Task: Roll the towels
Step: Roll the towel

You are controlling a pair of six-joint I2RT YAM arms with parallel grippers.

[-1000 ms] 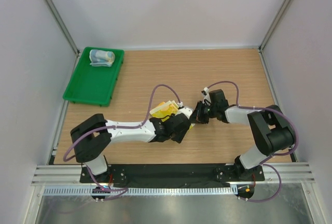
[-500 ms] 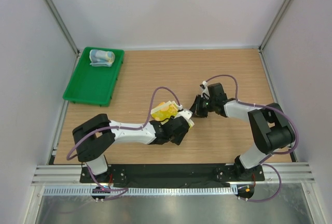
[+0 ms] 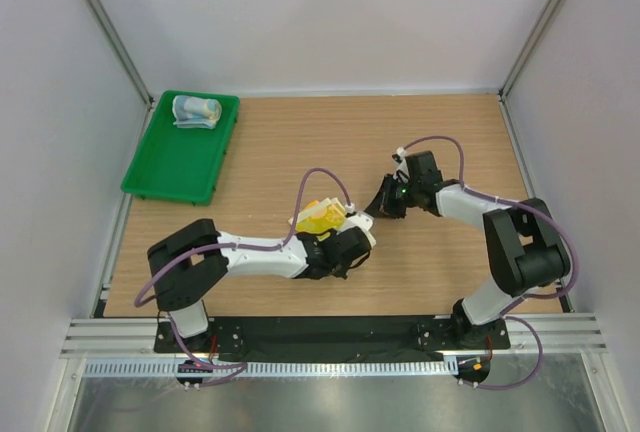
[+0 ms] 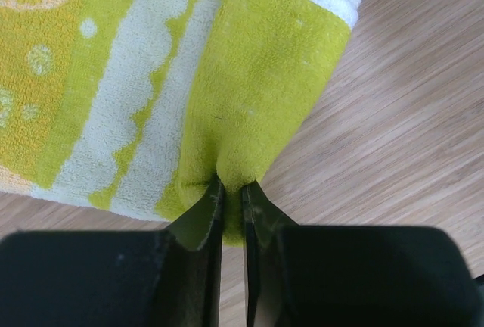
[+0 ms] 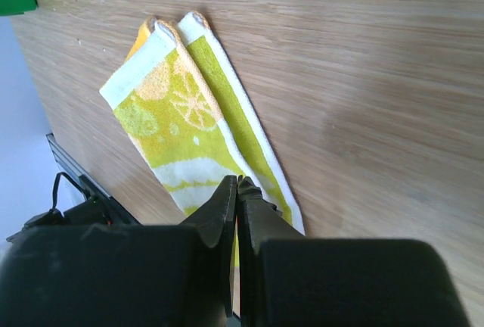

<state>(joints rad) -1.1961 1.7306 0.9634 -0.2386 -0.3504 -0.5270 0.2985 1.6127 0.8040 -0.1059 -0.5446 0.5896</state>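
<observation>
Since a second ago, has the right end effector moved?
Yes. The right end effector shifted slightly away from the base plate, toward the far wall.

Rolled towel (image 3: 196, 110) in tray (image 3: 172, 168), far left; folded towel (image 3: 320, 217) on table (image 3: 300, 142), centre

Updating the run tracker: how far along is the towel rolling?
Done: the blue towel lies rolled in the tray. In hand: the yellow towel is a flat folded strip, not rolled. The left gripper pinches a fold of it. The right gripper is shut and empty, above the towel. Left: roll the yellow towel. It probably then joins the blue one in the tray.
</observation>
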